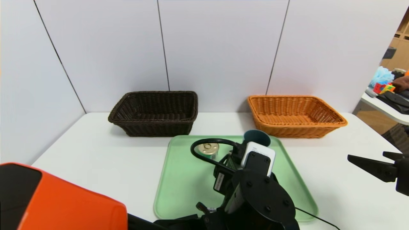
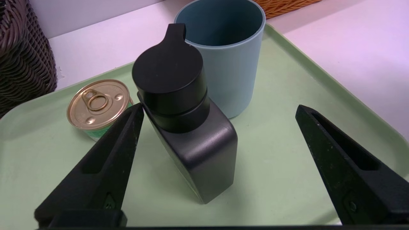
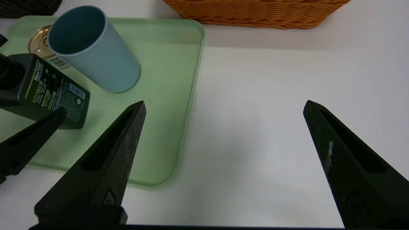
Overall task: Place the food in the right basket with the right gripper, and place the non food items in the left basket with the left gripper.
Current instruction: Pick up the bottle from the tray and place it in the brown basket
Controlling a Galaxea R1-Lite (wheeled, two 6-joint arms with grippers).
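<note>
Over the pale green tray (image 1: 179, 191), my left gripper (image 2: 220, 110) has its two black pointed fingers (image 2: 108, 156) spread wide with the black pump bottle (image 2: 188, 134) standing between them. One fingertip sits right at the bottle's shoulder, just under the round cap; I cannot tell whether it touches. The other finger is well clear of the bottle. Nothing is held.

That bottle is a matte rectangular block with rounded edges, a thick round pump head and a flat spout; its green label shows in the right wrist view. Just behind it stands the blue-grey cup (image 2: 225, 60), a smooth plain cylinder, upright and open-mouthed. To the bottle's left is the squat tin can (image 2: 99, 107), with a shiny gold pull-tab lid and a green and white label.

My right gripper (image 3: 223, 110) hangs out over the bare white table (image 3: 271, 111) right of the tray, fingers wide apart, touching nothing.

At the far side, against the wall, the dark brown wicker basket (image 1: 155, 111) sits on the left and the orange wicker basket (image 1: 295, 115) on the right, both coarse-woven with flared rims.
</note>
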